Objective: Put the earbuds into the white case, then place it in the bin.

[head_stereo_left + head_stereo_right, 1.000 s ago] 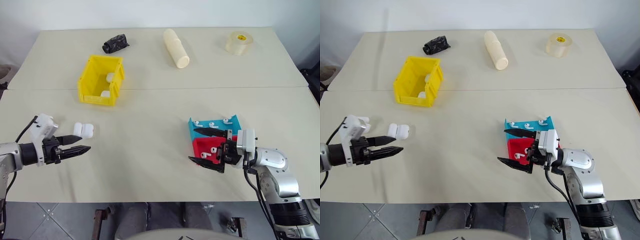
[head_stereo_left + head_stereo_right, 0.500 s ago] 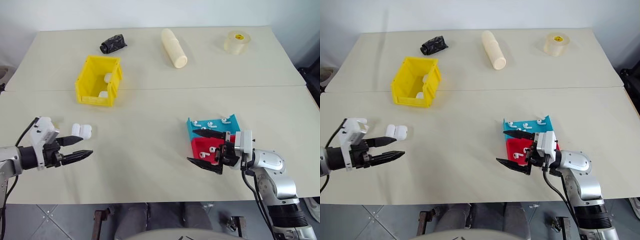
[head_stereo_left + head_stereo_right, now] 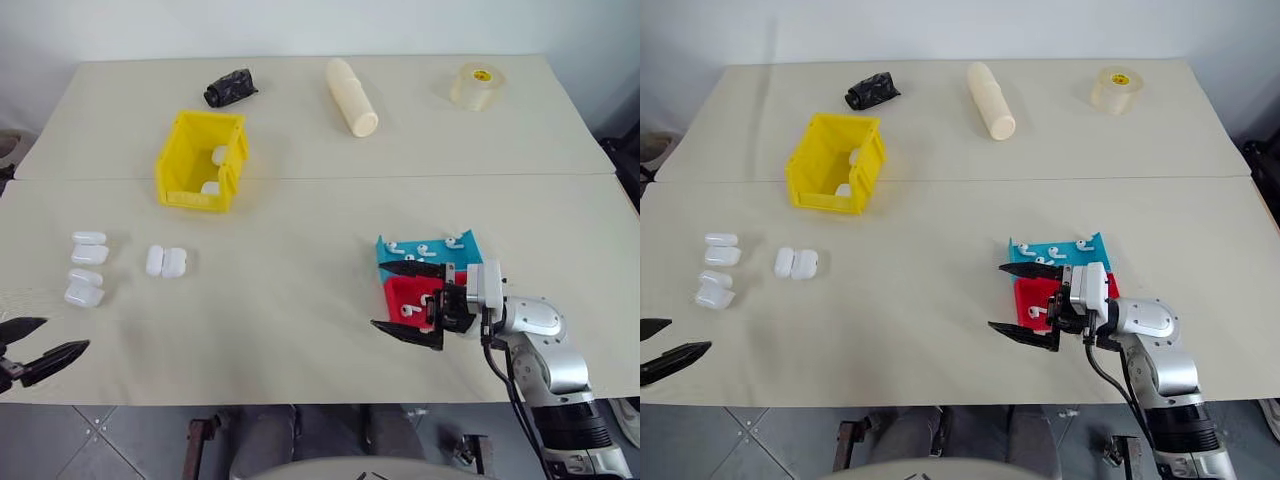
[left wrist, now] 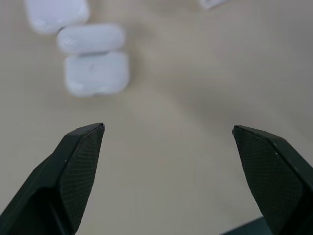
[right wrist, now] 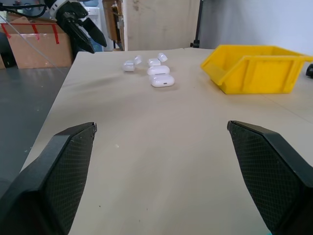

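Left gripper [image 3: 35, 352] at the near left corner of the table [image 3: 300, 290], fingers spread wide, nothing between them; in its wrist view bare tabletop lies between the fingers, with white cases beyond their tips. Right gripper [image 3: 405, 300] hovers at the left edge of the two trays, fingers wide apart, holding nothing; it points level toward the robot's left. The white case [image 3: 165, 262] (open, its rounded lid and body side by side) lies flat on the table left of centre, well apart from both grippers and nearer the robot than the bin [image 3: 200, 160]. Two more like cases [image 3: 88, 247] lie further left, each with its lid open. The bin stands open-topped toward the far left, with two white cases [image 3: 215, 170] inside against its right wall. The earbuds [image 3: 420, 247] lie scattered on the blue tray [image 3: 465, 240]; a couple more on the red tray [image 3: 405, 292] just in front of it. Along the far edge: a black crumpled object [image 3: 230, 87], a cream cylinder [image 3: 352, 96] on its side, a tape roll [image 3: 477, 85].
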